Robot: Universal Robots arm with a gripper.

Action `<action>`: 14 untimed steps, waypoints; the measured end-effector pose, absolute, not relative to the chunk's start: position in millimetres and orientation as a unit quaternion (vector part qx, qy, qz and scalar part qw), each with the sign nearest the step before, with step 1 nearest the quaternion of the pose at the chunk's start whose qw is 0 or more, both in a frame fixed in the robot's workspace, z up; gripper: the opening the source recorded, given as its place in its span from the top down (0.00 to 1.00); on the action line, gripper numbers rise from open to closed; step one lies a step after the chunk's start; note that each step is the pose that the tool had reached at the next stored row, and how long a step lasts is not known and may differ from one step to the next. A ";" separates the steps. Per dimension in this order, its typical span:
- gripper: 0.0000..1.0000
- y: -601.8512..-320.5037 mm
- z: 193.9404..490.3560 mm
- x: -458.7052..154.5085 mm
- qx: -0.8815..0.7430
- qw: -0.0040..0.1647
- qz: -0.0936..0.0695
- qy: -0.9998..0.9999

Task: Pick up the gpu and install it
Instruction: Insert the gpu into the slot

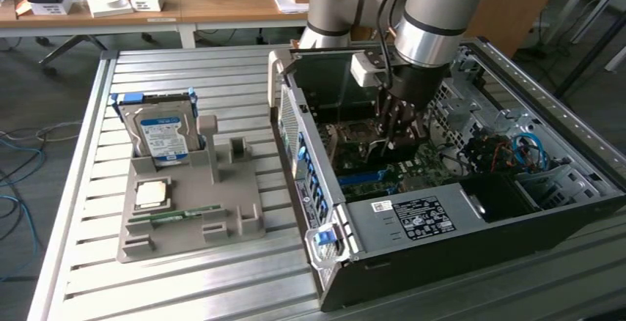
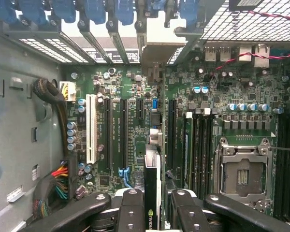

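Clamped on the gpu [image 2: 151, 181] with gripper [image 2: 157, 200] fingers pressing its two flat faces, card held edge-on inside the computer case [image 1: 411, 270], just above the motherboard [image 2: 130, 145] slots. Probably light and stiff yet fragile. Best held by the flat faces near the upper edge, away from the contacts, without twisting.

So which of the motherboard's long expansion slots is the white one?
The white slot farthest from the CPU socket, next to the row of capacitors; the other long slots are black, except one blue one.
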State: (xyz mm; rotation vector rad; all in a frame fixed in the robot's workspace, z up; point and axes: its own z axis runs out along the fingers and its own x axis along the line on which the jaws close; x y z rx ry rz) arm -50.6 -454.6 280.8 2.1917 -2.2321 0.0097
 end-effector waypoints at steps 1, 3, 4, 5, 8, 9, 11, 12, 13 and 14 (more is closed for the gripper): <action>0.74 -454.5 280.7 -50.6 0.701 0.007 0.003 -0.714; 0.74 -454.5 280.7 -50.7 0.701 0.007 0.003 -0.714; 0.74 -454.5 280.6 -51.0 0.700 0.007 0.003 -0.714; 0.74 -454.5 280.2 -51.2 0.700 0.006 0.003 -0.714; 0.74 -454.6 278.2 -51.5 0.701 0.007 0.003 -0.714; 0.74 -454.5 277.3 -51.6 0.701 0.006 0.003 -0.714; 0.74 -454.5 276.0 -51.7 0.701 0.007 0.003 -0.714; 0.74 -454.5 275.4 -51.8 0.701 0.007 0.003 -0.714; 0.74 -454.6 275.4 -51.8 0.701 0.007 0.003 -0.714; 0.74 -454.6 275.4 -51.9 0.701 0.007 0.003 -0.714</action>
